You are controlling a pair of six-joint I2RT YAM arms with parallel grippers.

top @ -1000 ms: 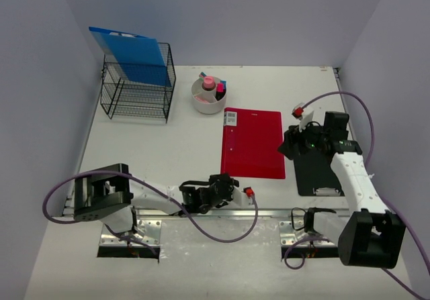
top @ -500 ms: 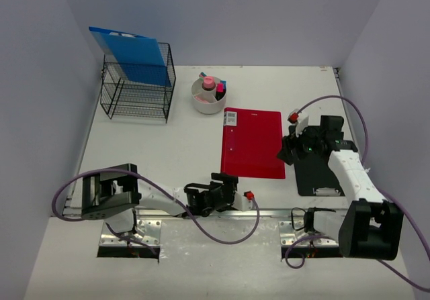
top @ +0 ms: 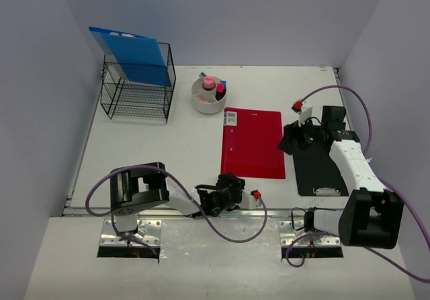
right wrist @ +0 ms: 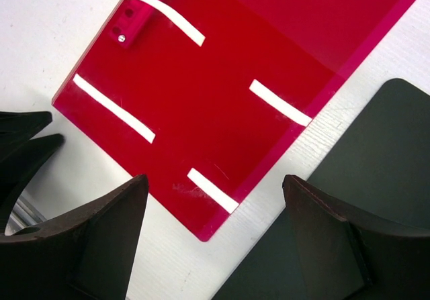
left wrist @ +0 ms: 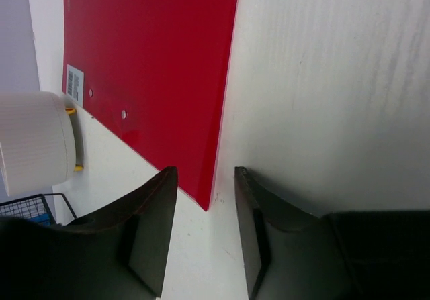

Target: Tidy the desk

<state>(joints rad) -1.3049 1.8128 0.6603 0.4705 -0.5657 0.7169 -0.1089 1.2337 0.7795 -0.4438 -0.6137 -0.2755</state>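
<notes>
Desk (top: 168,152) off-white within lavender walls (top: 40,78), left hand (left wrist: 203,199) narrowly parted, empty, right hand (right wrist: 213,186) spread wide, empty

The table (top: 161,152) carries three flat boards: one red board (top: 252,142), one black board (top: 316,172), one blue board (top: 131,55). One wire rack (top: 134,102), one white round cup (top: 207,103).

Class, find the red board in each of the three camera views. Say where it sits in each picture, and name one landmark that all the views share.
Top external: the red board lies flat at centre.
Left wrist: it is at upper left, with its corner pointing between the fingers.
Right wrist: it fills the upper middle, turned diagonally.
Shared landmark: the left hand at the board's near-left corner.
</notes>
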